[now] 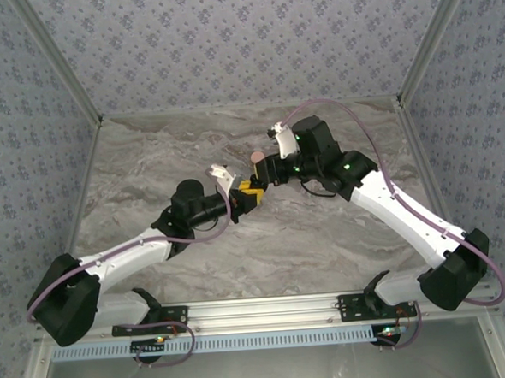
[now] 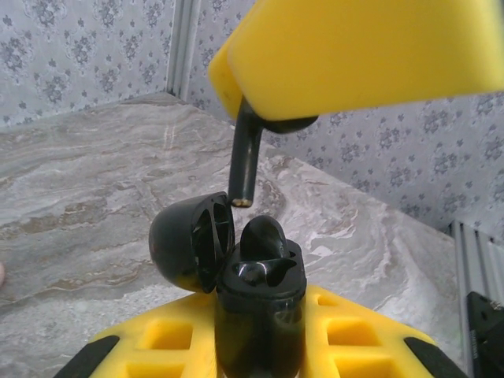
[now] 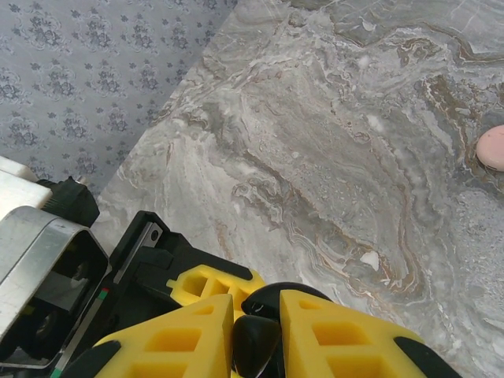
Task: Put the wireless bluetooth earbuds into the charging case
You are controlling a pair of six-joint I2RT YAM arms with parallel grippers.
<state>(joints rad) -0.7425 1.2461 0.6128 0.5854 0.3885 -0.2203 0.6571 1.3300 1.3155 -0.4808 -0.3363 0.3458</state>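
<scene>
A black earbud hangs stem-down just above the mouth of the open charging case, pinched between the yellow fingers of the right gripper, while the left gripper is clamped on the case's body, its lid tipped back. The pair meet above the middle of a grey marble-patterned table, where a pale pink rounded piece lies nearby, within walls of blue-grey floral wallpaper framed by aluminium posts.
</scene>
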